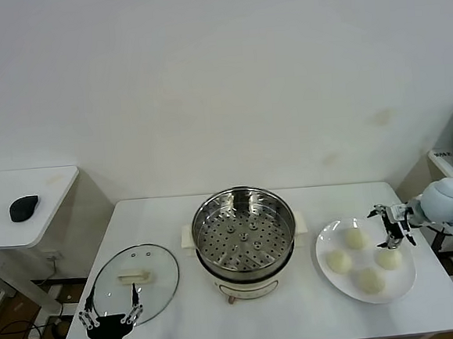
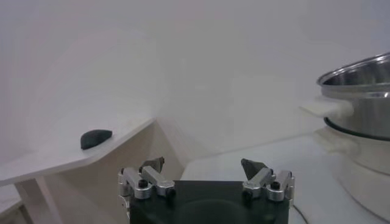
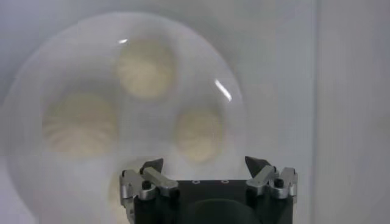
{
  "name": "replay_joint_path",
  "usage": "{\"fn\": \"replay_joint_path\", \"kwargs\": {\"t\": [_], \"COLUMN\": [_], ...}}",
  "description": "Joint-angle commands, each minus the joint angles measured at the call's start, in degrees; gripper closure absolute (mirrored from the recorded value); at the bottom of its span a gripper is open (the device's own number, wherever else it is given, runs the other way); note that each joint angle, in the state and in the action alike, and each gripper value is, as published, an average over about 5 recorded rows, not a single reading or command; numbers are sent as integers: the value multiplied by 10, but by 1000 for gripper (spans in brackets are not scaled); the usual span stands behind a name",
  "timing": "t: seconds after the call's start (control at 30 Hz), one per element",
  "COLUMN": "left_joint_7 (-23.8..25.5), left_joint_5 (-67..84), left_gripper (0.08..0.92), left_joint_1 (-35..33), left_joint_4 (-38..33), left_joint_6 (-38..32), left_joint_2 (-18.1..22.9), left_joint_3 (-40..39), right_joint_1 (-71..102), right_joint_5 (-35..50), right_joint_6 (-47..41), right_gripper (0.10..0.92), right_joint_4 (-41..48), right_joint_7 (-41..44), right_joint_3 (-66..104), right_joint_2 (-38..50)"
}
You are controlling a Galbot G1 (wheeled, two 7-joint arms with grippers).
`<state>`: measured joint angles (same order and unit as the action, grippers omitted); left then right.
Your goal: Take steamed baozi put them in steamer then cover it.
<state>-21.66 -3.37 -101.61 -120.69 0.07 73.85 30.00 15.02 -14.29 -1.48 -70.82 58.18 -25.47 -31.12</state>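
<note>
- The right hand [image 1: 394, 231] hangs over the white plate [image 1: 324, 243] at the counter's [image 1: 300, 313] right side, its fingers spread wide, gripping nothing and touching no bun.
- Four steamed baozi [image 1: 340, 262] lie on that plate; the right wrist view shows three clearly, the fourth mostly hidden behind the hand.
- The left hand [image 1: 109, 314] waits at the counter's near left edge, fingers spread and empty, just beside the cover [image 1: 135, 283].
- The cover lies flat on the counter left of the steamer [image 1: 245, 241].
- The steamer stands in the middle, uncovered, its perforated tray bare.
- A dark object sits on a side table; what it is cannot be made out.
</note>
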Motion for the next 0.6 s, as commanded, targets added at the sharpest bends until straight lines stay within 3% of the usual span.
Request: {"fn": "replay_joint_path", "kwargs": {"t": [0.03, 0.6], "left_joint_7": [0, 0], "left_joint_5": [-1, -2], "left_gripper": [177, 177], "left_joint_1": [-4, -3], "left_joint_4": [-2, -1], "left_joint_6": [0, 0], "left_joint_2": [1, 2], "left_joint_3": [5, 9], "right_joint_1": [-59, -54], "right_joint_5": [3, -26], "right_joint_6": [6, -4], "right_gripper": [203, 204], "right_joint_4": [70, 123], "right_joint_7": [21, 10], "right_joint_3": [-67, -76], "right_joint_2": [-47, -109]}}
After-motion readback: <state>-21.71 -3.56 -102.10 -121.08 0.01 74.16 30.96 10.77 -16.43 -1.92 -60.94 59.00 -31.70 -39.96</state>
